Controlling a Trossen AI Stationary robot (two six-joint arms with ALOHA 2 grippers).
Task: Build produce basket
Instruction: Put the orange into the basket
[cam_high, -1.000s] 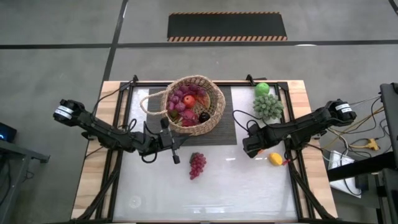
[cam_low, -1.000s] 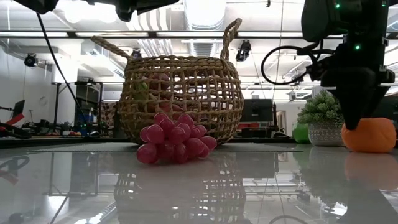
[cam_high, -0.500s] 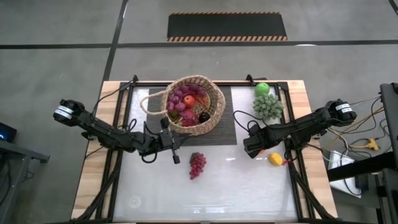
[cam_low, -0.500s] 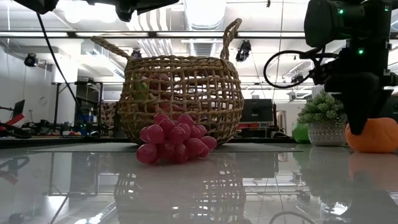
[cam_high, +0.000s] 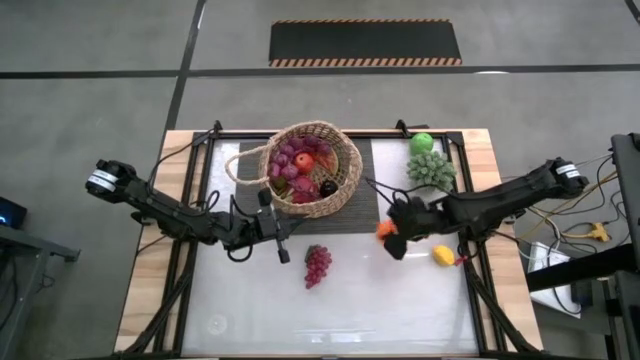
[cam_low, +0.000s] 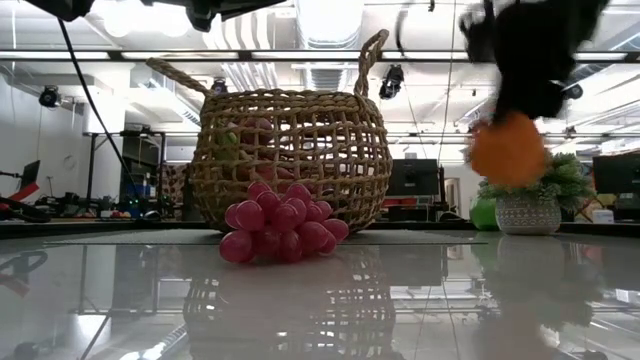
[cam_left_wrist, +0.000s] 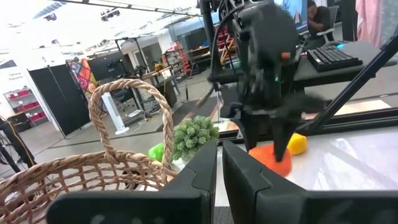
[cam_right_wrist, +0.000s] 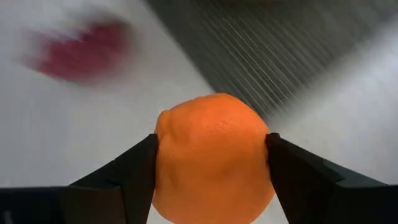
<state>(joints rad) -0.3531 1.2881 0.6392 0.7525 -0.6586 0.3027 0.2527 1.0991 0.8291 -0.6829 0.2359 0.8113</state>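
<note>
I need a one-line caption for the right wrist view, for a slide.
Right gripper shut on the orange, lifted above the white table.

Bright overhead lights glare on the glossy table; the right gripper is motion-blurred.

Legible text, labels, brands, numbers, signs: none for you to record. No readable marking stands on the basket, the fruit, the arms or the desk. Screens and fixtures in the room behind show no lettering you could read.
</note>
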